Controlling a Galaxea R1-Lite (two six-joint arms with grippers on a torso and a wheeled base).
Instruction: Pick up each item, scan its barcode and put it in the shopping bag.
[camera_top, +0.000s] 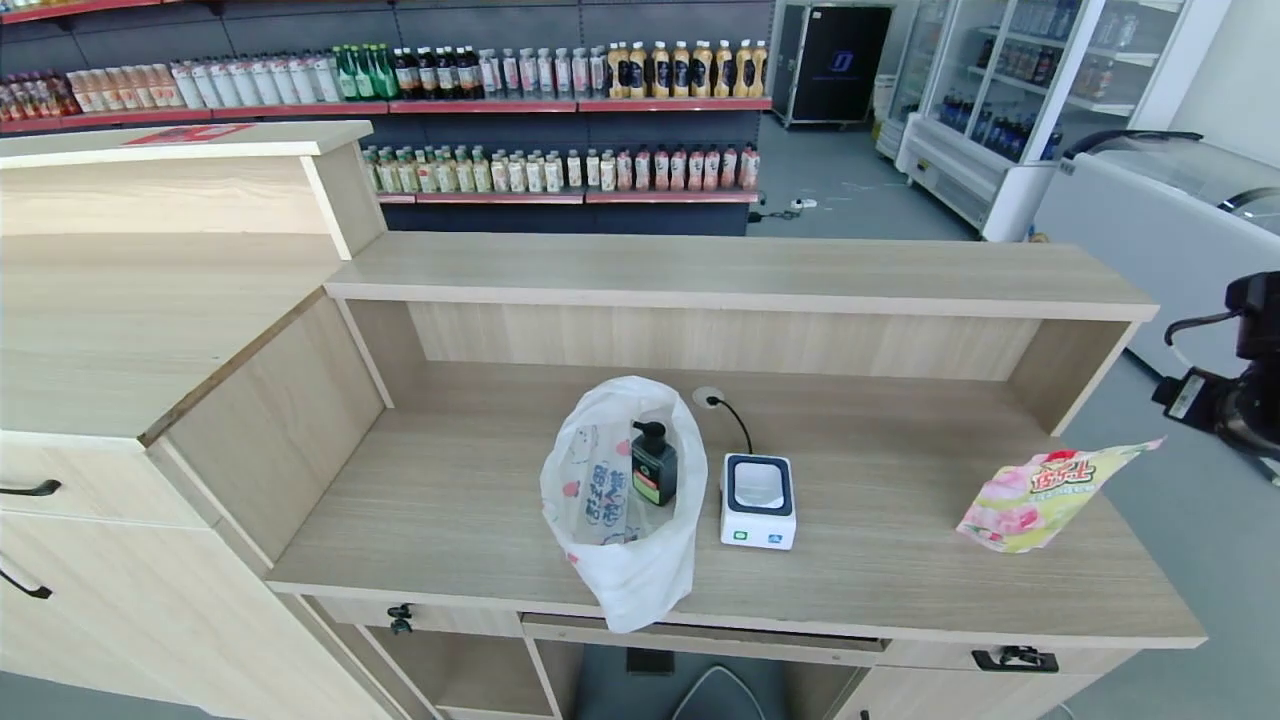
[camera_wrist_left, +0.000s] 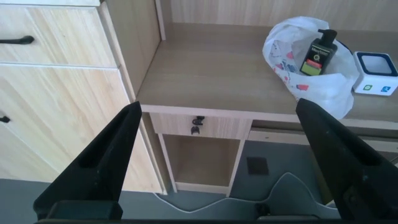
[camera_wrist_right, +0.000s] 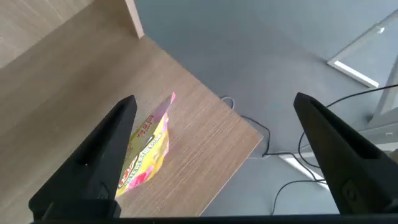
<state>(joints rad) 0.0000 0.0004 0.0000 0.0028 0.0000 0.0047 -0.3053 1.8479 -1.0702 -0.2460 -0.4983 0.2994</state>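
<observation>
the right tool (camera_wrist_right: 216, 99) hangs with its fingers spread wide and nothing between them, above the right end of the counter (camera_top: 880, 570). the pink and yellow pouch (camera_wrist_right: 146, 152) lies below it, nearer one finger than the other and close to the counter's edge. i judge the wide spread is meant for closing around the pouch, the next item to scan.

the left tool (camera_wrist_left: 217, 109) is just as wide and empty, held high in front of the counter, likely parked out of the way. ahead of it and lower sits the shopping bag (camera_top: 600, 520), its mouth open, with a black pump bottle (camera_top: 653, 466) already inside. the scanner (camera_top: 758, 500) stands just beside the bag, between it and the right tool, and its cable (camera_top: 738, 418) runs back to a hole in the counter.

the nearby edge is the risk: a nudge could push the pouch off.
</observation>
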